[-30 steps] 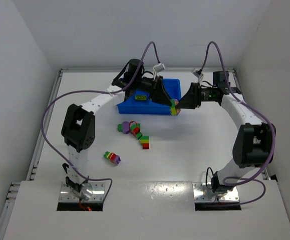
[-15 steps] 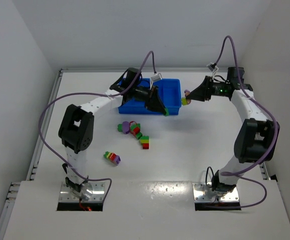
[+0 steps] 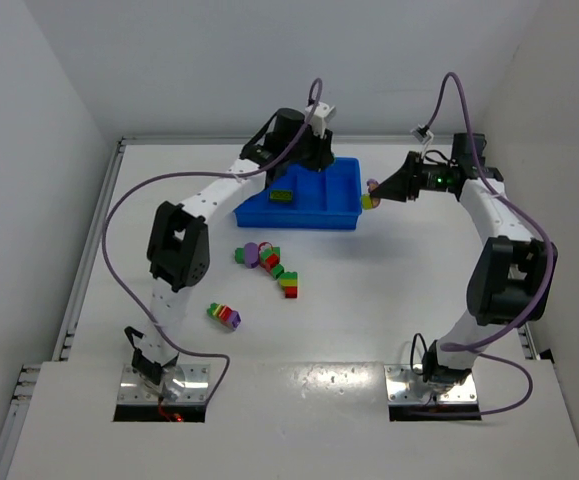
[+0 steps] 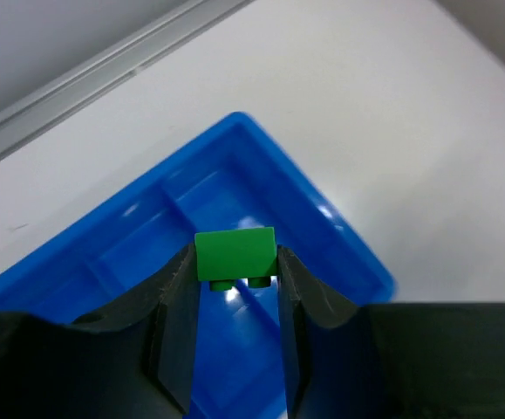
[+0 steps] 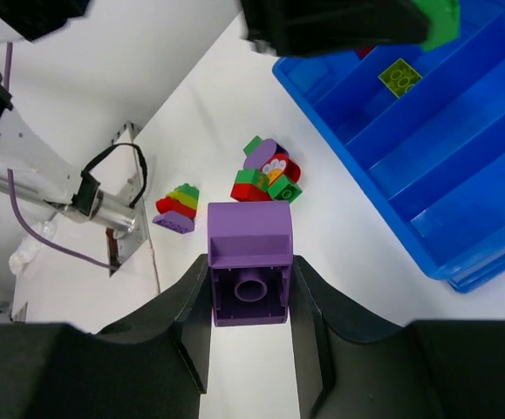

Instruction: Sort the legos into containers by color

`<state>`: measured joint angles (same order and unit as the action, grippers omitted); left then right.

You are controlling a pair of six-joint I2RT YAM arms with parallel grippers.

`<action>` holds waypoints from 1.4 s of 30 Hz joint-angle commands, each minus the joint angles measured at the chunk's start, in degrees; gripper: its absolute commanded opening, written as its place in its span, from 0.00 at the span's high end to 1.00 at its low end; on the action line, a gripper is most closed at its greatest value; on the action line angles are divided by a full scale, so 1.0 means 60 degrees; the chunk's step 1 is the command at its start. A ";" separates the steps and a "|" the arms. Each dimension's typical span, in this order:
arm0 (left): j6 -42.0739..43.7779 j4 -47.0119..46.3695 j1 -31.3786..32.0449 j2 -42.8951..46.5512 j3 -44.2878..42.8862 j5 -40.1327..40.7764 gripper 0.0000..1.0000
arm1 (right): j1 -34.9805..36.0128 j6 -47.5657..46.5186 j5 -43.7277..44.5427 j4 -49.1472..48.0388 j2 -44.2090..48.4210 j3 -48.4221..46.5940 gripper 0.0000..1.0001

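Note:
My left gripper (image 4: 235, 262) is shut on a green lego (image 4: 235, 253) and holds it above the blue tray (image 4: 322, 218). In the top view it (image 3: 307, 165) hangs over the back of the tray (image 3: 299, 222). My right gripper (image 5: 249, 279) is shut on a purple lego (image 5: 249, 262), in the air just off the tray's right end (image 3: 372, 190). A yellow lego (image 3: 282, 196) lies in one tray compartment, also seen from the right wrist (image 5: 400, 76). Loose multicolour legos (image 3: 264, 258) lie on the table in front of the tray.
A red-yellow-green stack (image 3: 289, 285) lies beside the loose cluster and another small stack (image 3: 224, 316) nearer the left arm's base. Both show in the right wrist view, the cluster (image 5: 265, 170) and the small stack (image 5: 175, 205). White walls enclose the table.
The grippers, together at the tray's front right corner a second ago, have parted. The left gripper swung back over the tray with the green lego. The right gripper drew back to the right.

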<state>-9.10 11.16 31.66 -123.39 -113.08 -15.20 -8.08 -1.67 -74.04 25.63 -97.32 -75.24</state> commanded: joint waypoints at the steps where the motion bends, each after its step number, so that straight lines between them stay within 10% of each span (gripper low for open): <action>1: 0.0330 0.0528 0.0318 -0.0747 -0.0561 0.2722 1.00 | -0.0118 0.0044 0.0050 -0.0360 0.0707 0.0045 1.00; 10: 0.0331 0.0631 0.0407 -0.1728 -0.0871 0.3691 1.00 | -0.0382 0.0132 0.0050 -0.0448 0.1015 0.0528 1.00; 28: 0.0113 0.0162 0.0320 -0.2272 -0.1281 0.3517 0.24 | -0.0382 0.0893 0.0050 -0.1136 0.0736 0.0617 1.00; 31: -0.0209 -0.0232 0.0071 -0.1658 -0.0916 0.2129 0.24 | -0.0382 0.1593 0.0050 -0.1516 0.0736 0.0718 1.00; 38: -0.3303 -0.4856 -0.0940 0.0351 0.2289 -0.7061 0.27 | -0.0295 0.3452 -0.0374 -0.3140 0.0444 0.1070 1.00; 42: -0.4899 -0.6620 -0.1058 0.0658 0.3114 -0.8422 0.27 | -0.0207 0.4365 -0.0741 -0.4197 0.0253 0.1159 1.00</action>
<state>-28.08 -14.06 25.39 -123.55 -96.49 -48.14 -9.85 18.02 -75.02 8.34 -94.78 -68.58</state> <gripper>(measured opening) 0.736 0.354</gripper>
